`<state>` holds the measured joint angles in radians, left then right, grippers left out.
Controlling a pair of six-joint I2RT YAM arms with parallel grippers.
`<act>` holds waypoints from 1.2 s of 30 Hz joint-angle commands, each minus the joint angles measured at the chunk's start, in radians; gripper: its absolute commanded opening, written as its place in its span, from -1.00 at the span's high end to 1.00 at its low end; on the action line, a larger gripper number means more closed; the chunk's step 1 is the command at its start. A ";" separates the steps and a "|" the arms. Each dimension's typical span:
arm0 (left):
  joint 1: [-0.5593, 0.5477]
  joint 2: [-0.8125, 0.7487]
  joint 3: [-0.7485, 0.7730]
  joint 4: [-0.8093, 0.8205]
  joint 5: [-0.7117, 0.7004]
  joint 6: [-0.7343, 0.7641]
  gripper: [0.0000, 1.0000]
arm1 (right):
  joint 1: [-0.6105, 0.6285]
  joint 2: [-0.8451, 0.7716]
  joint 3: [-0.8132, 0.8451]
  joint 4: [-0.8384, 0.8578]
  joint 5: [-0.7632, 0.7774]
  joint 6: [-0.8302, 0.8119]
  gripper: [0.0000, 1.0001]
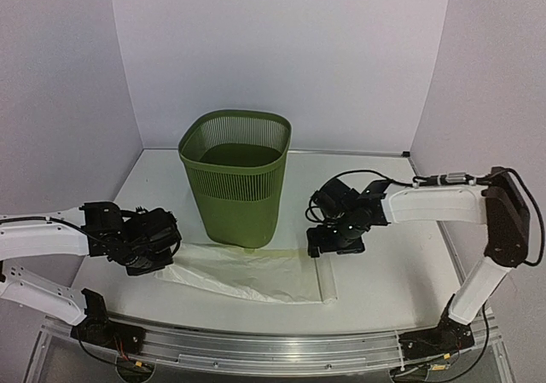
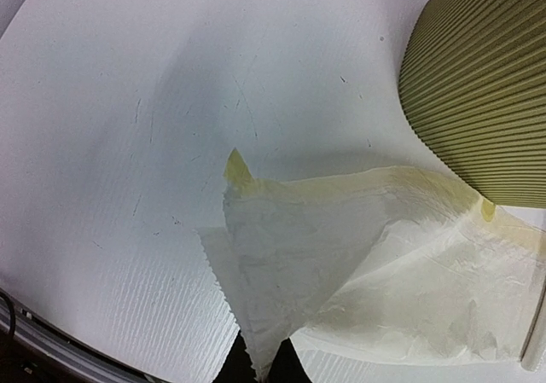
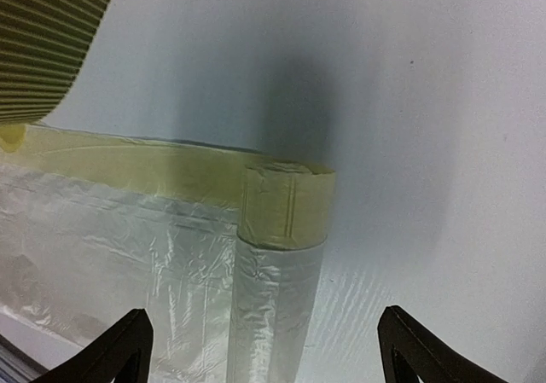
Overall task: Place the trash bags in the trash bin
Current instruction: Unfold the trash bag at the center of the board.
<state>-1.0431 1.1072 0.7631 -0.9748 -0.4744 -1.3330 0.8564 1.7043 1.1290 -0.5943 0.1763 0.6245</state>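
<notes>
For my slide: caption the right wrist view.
Open right hand above rolled edge of trash bag, bin at upper left.

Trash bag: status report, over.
Left pincer shut on trash bag corner. Right pincer open over rolled end. Bag on table, outside trash bin. Bin mouth unobstructed.

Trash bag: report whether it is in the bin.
Out: the trash bag lies spread on the table beside the trash bin, left gripper pinching its edge.

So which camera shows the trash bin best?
Top external: the whole trash bin shows, upright, rim and inside included. Left wrist catches only a curved piece of its slatted wall at the right edge; right wrist only a corner, top left.
</notes>
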 commanded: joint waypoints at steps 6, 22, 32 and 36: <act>0.006 -0.025 -0.019 -0.039 -0.027 -0.052 1.00 | 0.014 0.174 0.037 -0.023 0.041 -0.003 -0.77; 0.011 -0.120 -0.036 -0.252 -0.107 -0.235 1.00 | -0.015 0.012 -0.154 -0.056 0.111 0.037 -0.64; 0.014 -0.157 0.001 -0.185 -0.119 -0.105 1.00 | -0.115 -0.026 -0.191 -0.155 0.195 0.129 -0.70; 0.014 -0.147 0.014 -0.057 -0.100 0.026 1.00 | -0.130 -0.053 -0.166 -0.193 0.204 0.160 -0.71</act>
<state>-1.0331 0.9631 0.7350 -1.1372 -0.5529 -1.4441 0.7329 1.6791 0.9466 -0.6911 0.3314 0.7315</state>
